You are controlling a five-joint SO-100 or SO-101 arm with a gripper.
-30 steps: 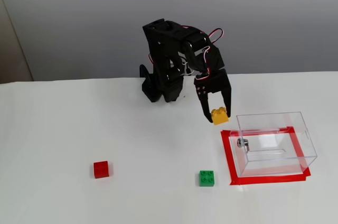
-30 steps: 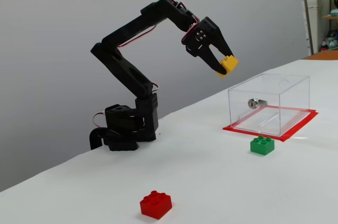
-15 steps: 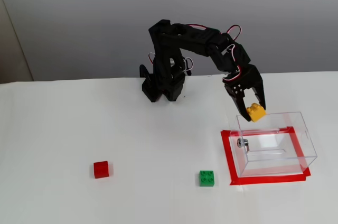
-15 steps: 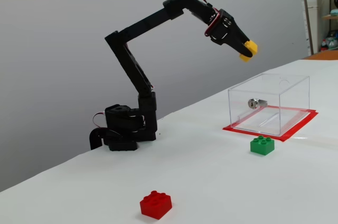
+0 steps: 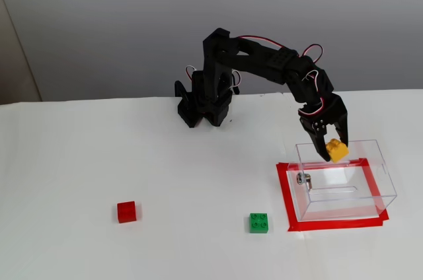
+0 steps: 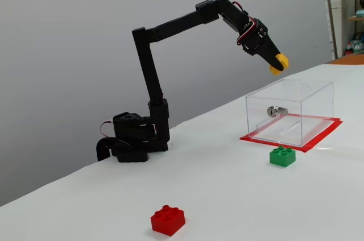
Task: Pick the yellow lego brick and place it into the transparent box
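1. Gripper (image 5: 332, 150) is clamped on the yellow lego brick (image 5: 338, 150), holding it in the air above the transparent box (image 5: 380, 168).
2. In a fixed view, the brick (image 6: 279, 63) hangs clear of the box (image 6: 310, 100).
3. Red tape (image 5: 285, 194) borders the box on the white table (image 5: 99, 161).
4. Green brick (image 5: 258, 222) and red brick (image 5: 126, 211) rest on the table, well apart.

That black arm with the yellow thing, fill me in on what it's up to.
The arm's claw is shut on the yellow lego brick and holds it in the air above the transparent box, which sits on a red taped rectangle. The brick is not yet inside: the other fixed view also shows it up clear of the box's rim. A green brick and a red brick lie untouched on the white table.
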